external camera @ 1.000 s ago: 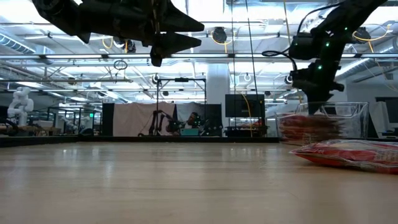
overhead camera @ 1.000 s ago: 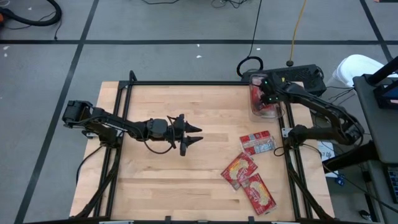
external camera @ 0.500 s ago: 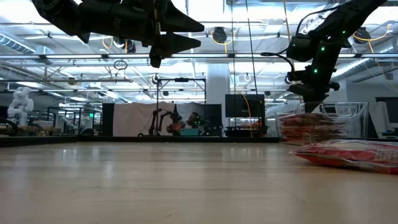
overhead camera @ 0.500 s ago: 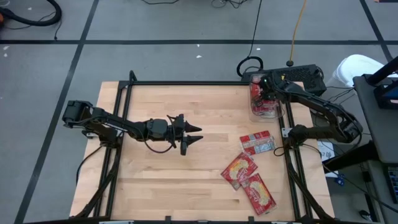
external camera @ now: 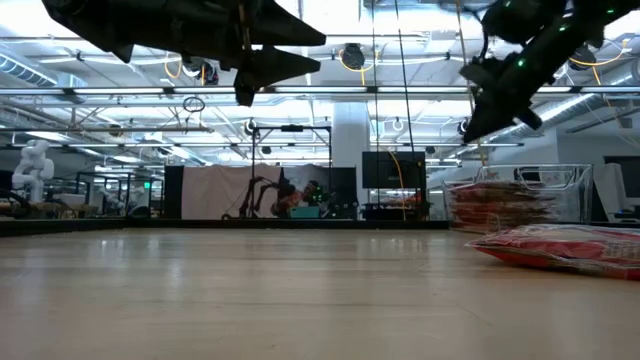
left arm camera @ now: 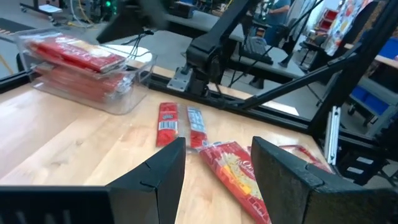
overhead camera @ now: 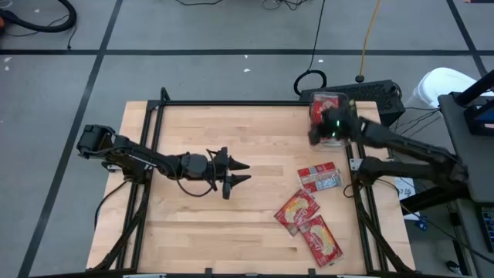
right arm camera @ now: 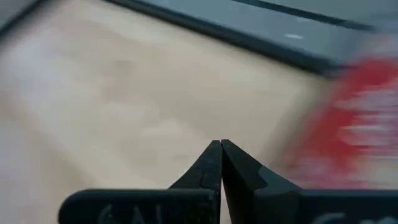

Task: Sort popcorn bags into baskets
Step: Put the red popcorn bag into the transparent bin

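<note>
High view: the right end effector (overhead camera: 315, 136), fingers pinched together and empty, hangs beside the clear plastic rectangular tub (overhead camera: 327, 100) stacked with flat red popcorn packets (left arm camera: 78, 59) at the tabletop's (overhead camera: 193, 216) far right corner. Three more packets lie loose nearby. The left end effector (overhead camera: 238, 172) hovers mid-tabletop, spread apart.

The right tool (right arm camera: 221, 149) has its two dark fingers pressed together over pale wooden bench (right arm camera: 124, 93). A blurred red popcorn bag (right arm camera: 354, 124) lies off to one side.
</note>
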Motion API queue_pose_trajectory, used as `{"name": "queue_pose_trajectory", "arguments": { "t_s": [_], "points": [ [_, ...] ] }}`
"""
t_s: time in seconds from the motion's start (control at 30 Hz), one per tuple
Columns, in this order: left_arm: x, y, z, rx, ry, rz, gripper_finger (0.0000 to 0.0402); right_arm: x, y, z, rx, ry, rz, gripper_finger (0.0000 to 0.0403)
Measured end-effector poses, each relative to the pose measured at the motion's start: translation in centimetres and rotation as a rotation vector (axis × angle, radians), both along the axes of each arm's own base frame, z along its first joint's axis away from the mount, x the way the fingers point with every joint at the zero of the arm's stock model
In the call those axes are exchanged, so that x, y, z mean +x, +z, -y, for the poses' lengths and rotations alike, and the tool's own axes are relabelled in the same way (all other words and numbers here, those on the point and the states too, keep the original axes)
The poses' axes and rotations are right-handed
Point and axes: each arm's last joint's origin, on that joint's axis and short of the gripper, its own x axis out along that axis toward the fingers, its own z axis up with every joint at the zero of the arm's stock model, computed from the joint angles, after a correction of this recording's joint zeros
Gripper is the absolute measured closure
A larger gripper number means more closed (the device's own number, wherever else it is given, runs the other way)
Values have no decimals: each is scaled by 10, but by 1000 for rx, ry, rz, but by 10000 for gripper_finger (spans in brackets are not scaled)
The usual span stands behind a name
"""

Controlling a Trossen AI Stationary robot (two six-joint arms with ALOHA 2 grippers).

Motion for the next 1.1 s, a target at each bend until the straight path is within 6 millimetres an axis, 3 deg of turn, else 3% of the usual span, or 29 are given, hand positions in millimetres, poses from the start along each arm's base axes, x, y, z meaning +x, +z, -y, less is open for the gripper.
{"name": "queue_pose_trajectory", "arguments": {
  "t_s": [0.17, 0.27, 0.47, 0.63, 0.9, 1.1],
  "points": [
    [-2, -2, 8, -8, 34, -22, 215, 28, -22, -50, -1, 169, 250, 401],
    [-4, -3, 15, -29, 67, -25, 215, 40, -42, -81, -18, 247, 306, 401],
    [-11, -3, 40, -50, 88, -20, 215, 50, -77, -133, 33, 317, 231, 401],
    [-21, -5, 67, -60, 112, -13, 215, 60, -86, -170, 18, 377, 188, 401],
    [-28, -35, 113, -127, 103, -75, 215, 82, -96, -226, 44, 638, 49, 401],
    [-13, -55, 155, -102, 27, -31, 215, 92, -109, -257, 70, 736, -7, 401]
  ]
}}
